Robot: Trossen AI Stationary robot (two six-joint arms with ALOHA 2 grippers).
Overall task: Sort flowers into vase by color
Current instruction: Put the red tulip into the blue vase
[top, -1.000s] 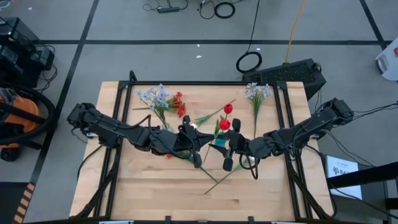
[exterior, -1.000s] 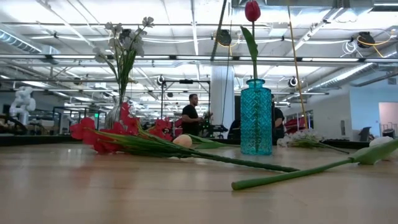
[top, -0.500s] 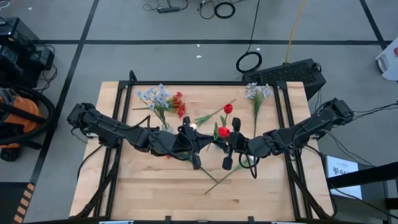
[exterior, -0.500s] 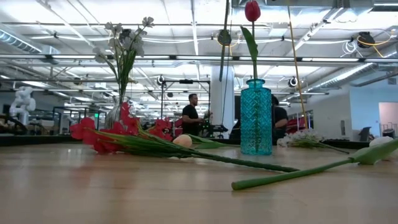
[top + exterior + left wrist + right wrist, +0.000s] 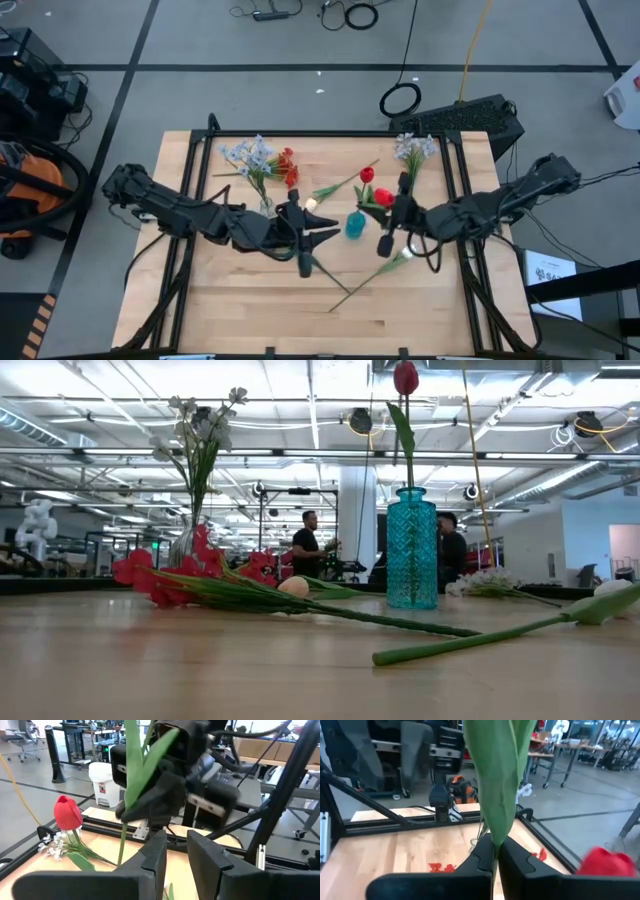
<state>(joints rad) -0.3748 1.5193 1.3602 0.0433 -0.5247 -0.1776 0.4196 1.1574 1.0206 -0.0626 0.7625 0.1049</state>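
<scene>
Right gripper [image 5: 392, 212] is clamping shut on a red tulip [image 5: 383, 197] by its leaf/stem, holding it up just right of the teal vase [image 5: 355, 225] mid-table. Left gripper [image 5: 322, 237] is sitting just left of that vase w/ its fingers [image 5: 152, 855] apart a bit and nothing between them; the stem is hanging just past the tips.

Progress imo: maybe a third in. Low view is showing one red tulip [image 5: 405, 377] standing in the teal vase, and a pale spray [image 5: 200, 420] is standing in a clear vase [image 5: 183, 545] at the far left.

Left to do: red cluster [image 5: 287, 165] lying far left, white bunch [image 5: 413, 148] far right, pale bud [image 5: 367, 174] mid-far, a loose stem [image 5: 372, 274] near. Plenty still flat on the table [image 5: 250, 310].
</scene>
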